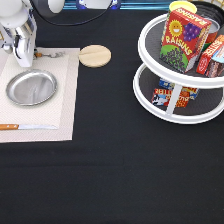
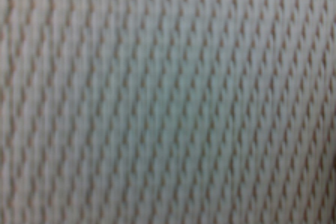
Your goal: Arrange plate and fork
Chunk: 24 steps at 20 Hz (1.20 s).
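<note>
Placemat (image 1: 65,100) carries most of the setting: the plate (image 1: 31,87) lies flat on it toward the exterior view's left, the knife (image 1: 25,127) lies along the mat's lower edge below the plate, and the fork (image 1: 49,54) lies along the mat's upper edge above the plate, its tines toward the wooden disc (image 1: 95,55), which sits just off the mat on the black tabletop (image 1: 115,170). The tool (image 1: 23,59) is low at the mat's upper left corner, right at the handle end of the fork and just above the plate's rim. Judging by how things lie, the plate looks placed already, and the fork is the piece in hand or just set down; it lies across the top of the setting, not beside the plate, so the arrangement may not be finished. Whether the tool is clenched on the fork handle or released beside it cannot be told, since the hand's body covers that end of the fork. The fork's handle is mostly hidden, so only the tines and a short stretch of the shaft show. The wrist view is filled by the mat's woven surface and shows neither fork nor plate. At the exterior view's right, a two-tier turntable (image 1: 150,95) holds a raisin box (image 1: 182,39) and other packets, partly cut off.
</note>
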### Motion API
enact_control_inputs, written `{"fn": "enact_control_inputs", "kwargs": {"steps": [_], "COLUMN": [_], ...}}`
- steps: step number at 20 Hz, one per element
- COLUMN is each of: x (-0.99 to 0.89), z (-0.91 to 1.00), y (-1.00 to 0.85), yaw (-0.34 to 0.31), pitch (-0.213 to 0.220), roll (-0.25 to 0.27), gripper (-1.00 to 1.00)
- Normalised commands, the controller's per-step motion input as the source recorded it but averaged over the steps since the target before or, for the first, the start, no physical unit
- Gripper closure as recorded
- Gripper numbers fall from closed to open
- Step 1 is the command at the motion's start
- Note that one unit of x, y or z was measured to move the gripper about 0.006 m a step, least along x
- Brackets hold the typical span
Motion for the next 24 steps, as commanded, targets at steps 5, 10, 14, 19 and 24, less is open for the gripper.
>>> {"fn": "enact_control_inputs", "kwargs": {"steps": [5, 10, 14, 19, 24], "x": [0.01, 0.05, 0.05, 0.04, 0.04], "z": [0.12, 0.43, 0.85, 1.00, 0.50], "y": [-0.01, 0.00, 0.17, 0.33, 0.13], "yaw": [0.000, 0.000, -0.001, -0.008, 0.000], "pitch": [-0.033, -0.039, -0.013, -0.002, -0.003], "roll": [-0.019, -0.022, -0.050, -0.099, -0.044], "gripper": [-1.00, -1.00, -1.00, -1.00, -1.00]}}
